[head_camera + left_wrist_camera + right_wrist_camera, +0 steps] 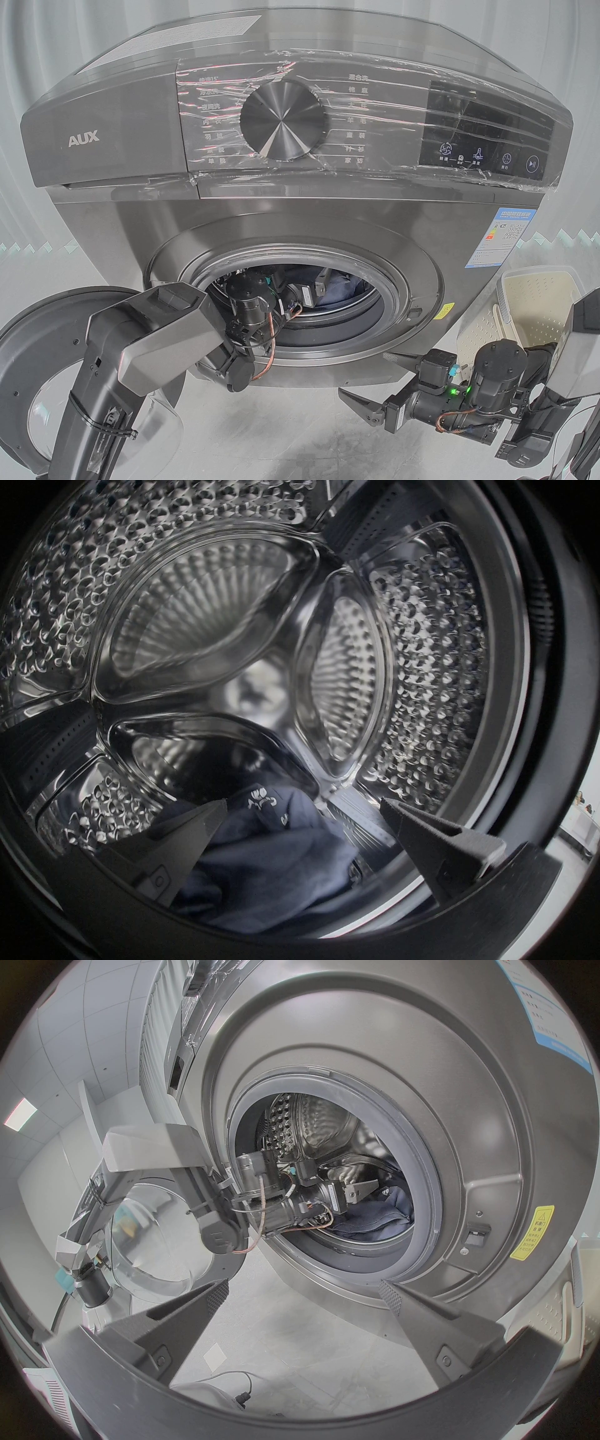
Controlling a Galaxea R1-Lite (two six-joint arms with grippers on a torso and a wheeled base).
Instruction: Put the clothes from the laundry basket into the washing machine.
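- The washing machine (300,206) stands with its round door (37,350) swung fully open to the robot's left, leaving the drum mouth clear.
- The clothes, a dark blue garment (281,861), lie in a crumpled heap on the lowest part of the drum, just inside the door lip.
- The heap has no clear long axis or front end. In the right wrist view the garment (375,1216) spreads across the mouth rather than deep into the drum.
- The left wrist view shows a small pale marking on the far, upper fold, along with the perforated drum wall (431,667) and raised ribs behind it.
- The left hand (303,805) sits inside the drum mouth just above the garment. Its fingers are spread wide and hold nothing.
- From outside, the head view shows the left hand (312,287) past the door ring, with its arm reaching in from the left.
- The right hand (365,378) hangs low in front of the machine, below the opening. Its fingers are wide apart and empty.
- The cream perforated laundry basket (537,300) stands to the machine's right, beside the right arm.
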